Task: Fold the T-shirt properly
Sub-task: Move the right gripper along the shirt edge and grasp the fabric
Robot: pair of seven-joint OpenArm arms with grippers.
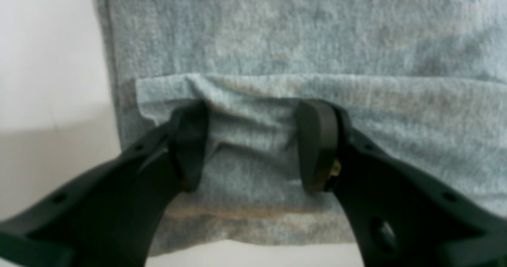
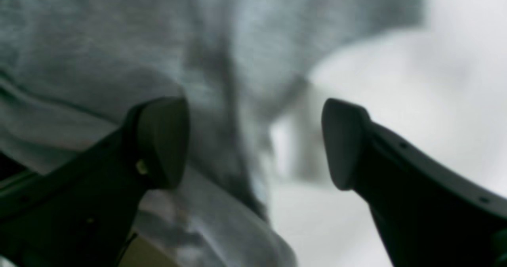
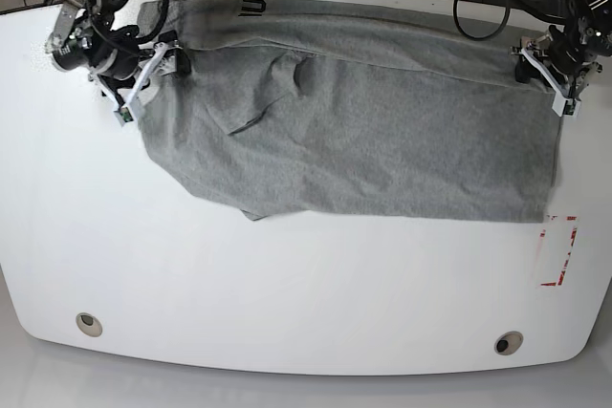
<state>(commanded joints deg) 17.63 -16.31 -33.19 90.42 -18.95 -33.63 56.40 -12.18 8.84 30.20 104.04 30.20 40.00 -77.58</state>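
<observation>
Starting from the near edge of the base view, a bare stretch of white table (image 3: pixel 287 312) was seen, with a red-marked label (image 3: pixel 558 251) at the lower right. Beyond it, the T-shirt (image 3: pixel 382 131) was spread across the upper half of the frame, lying mostly flat, with a diagonal crease at the left and a strip of black lettering showing at the far edge, upper left. At the upper right, the left gripper (image 1: pixel 253 144) was set at the shirt's edge; in its wrist view the jaws were parted to a moderate gap, astride a folded band of cloth, with nothing pinched. At the upper left, the right gripper (image 2: pixel 255 142) was held at the opposite end, its jaws spread wide with cloth and table between them, gripping nothing.

The fabric was judged to be light, soft and limp, so that it would sag and bunch wherever it was not supported. A hold would best be taken at the two far corners or hem edges, through all layers, so that the cloth could be lifted evenly and laid over without dragging.
</observation>
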